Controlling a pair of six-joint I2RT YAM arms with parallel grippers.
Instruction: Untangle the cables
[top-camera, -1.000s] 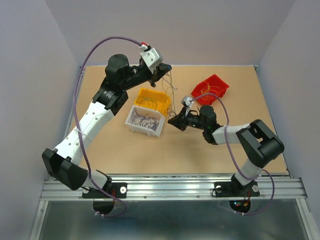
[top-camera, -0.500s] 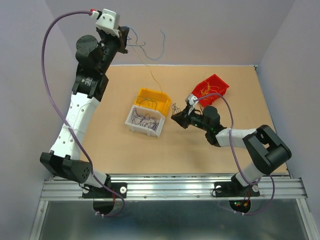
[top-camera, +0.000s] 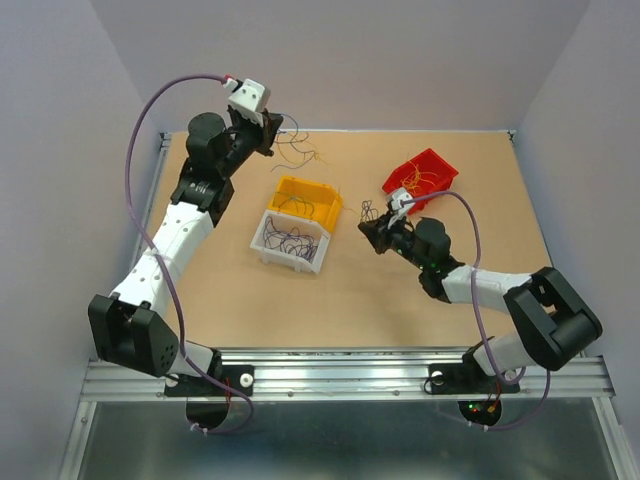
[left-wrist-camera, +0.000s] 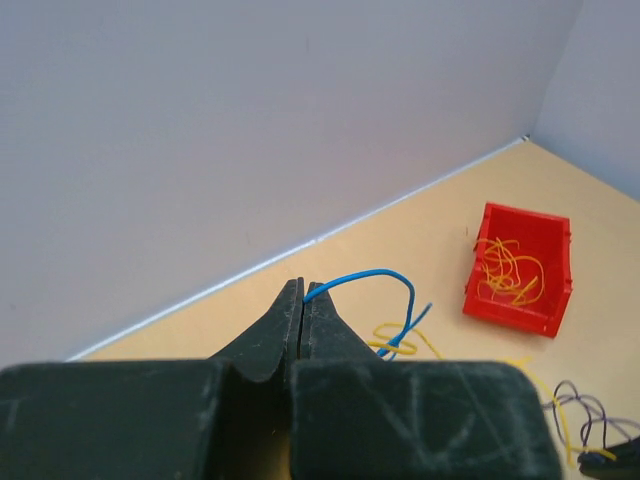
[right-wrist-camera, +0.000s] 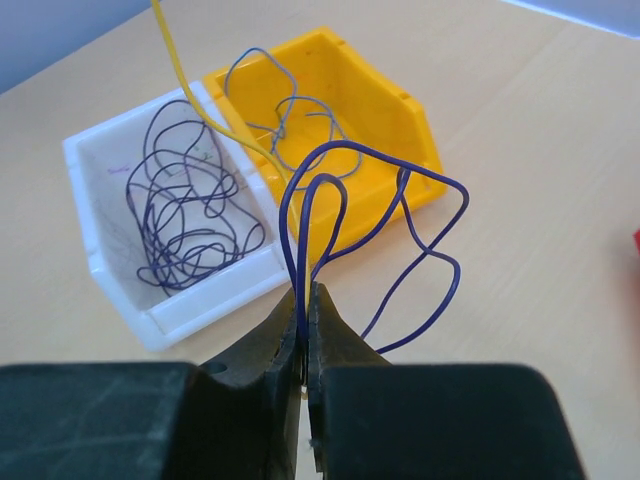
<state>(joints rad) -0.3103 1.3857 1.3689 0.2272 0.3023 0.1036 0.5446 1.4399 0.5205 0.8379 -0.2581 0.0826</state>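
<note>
Tan table (top-camera: 330, 300), walled at its back and sides, with a metal rail (top-camera: 340, 375) along the near edge. Three open bins rest directly on the surface. The white bin (right-wrist-camera: 120, 290) lies ahead and left of the right gripper (right-wrist-camera: 306, 300). The yellow bin (right-wrist-camera: 390, 110) touches the white one and lies straight ahead of that gripper. The red bin (left-wrist-camera: 520, 270) stands apart, ahead and right of the left gripper (left-wrist-camera: 303, 295).
</note>
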